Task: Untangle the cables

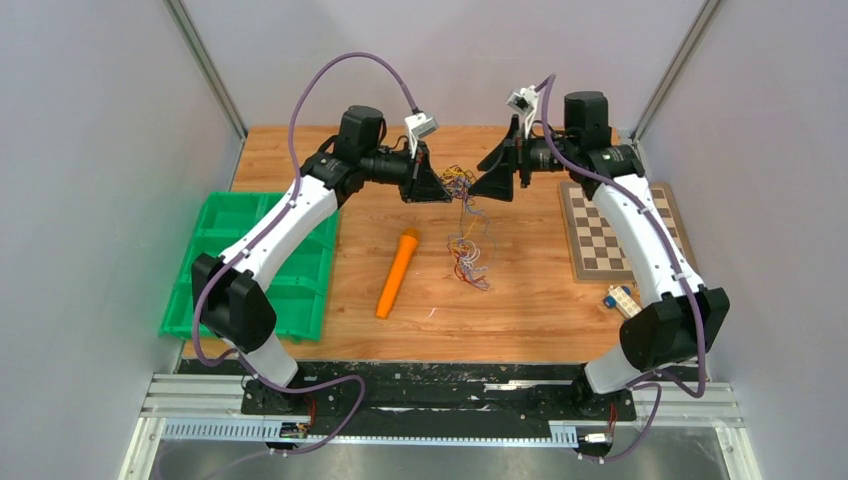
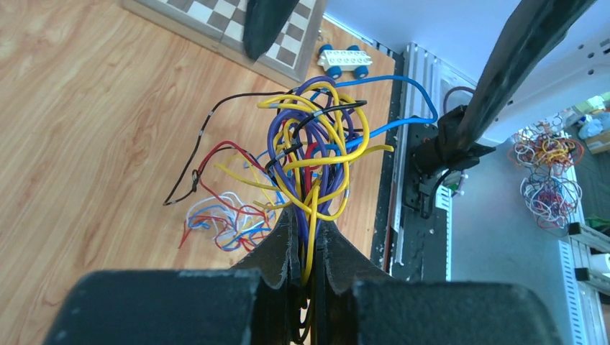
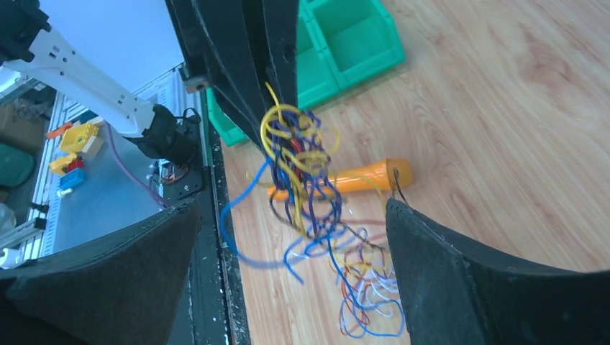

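Note:
The cables point(image 1: 459, 180) are a tangle of thin yellow, purple, blue, red and black wires held above the table between the two grippers. My left gripper point(image 1: 440, 190) is shut on the bundle; in the left wrist view point(image 2: 308, 219) the wires point(image 2: 316, 144) fan out from between its closed fingers. Some strands hang down to a loose pile of red, blue and white wires point(image 1: 468, 255) on the table. My right gripper point(image 1: 482, 176) is wide open; in the right wrist view point(image 3: 293, 205) the bundle point(image 3: 302, 165) hangs beyond its spread fingers, untouched.
An orange toy microphone point(image 1: 397, 272) lies on the wooden table left of the wire pile. A green bin point(image 1: 260, 265) stands at the left edge. A chessboard point(image 1: 615, 235) and a small toy block point(image 1: 622, 300) are at the right.

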Robot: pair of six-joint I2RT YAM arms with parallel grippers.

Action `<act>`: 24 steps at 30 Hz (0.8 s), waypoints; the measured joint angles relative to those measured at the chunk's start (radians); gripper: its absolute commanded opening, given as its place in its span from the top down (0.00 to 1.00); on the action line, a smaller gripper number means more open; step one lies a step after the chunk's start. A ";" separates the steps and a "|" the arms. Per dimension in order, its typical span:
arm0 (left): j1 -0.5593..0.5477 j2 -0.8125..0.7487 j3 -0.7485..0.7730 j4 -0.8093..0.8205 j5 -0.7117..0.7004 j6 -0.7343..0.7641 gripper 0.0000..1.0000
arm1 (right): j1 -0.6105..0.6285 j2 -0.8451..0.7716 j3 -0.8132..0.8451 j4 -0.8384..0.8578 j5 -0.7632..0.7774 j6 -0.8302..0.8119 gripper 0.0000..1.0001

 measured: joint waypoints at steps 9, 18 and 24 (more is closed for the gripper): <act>-0.026 0.000 0.006 -0.050 -0.024 0.019 0.98 | 0.085 0.060 -0.016 0.057 0.055 0.065 1.00; 0.100 -0.160 -0.166 -0.015 -0.004 0.045 0.95 | -0.025 -0.014 -0.039 0.054 0.121 0.059 1.00; 0.277 -0.322 -0.262 -0.032 -0.026 0.051 0.93 | -0.228 -0.027 -0.029 0.065 0.192 0.060 1.00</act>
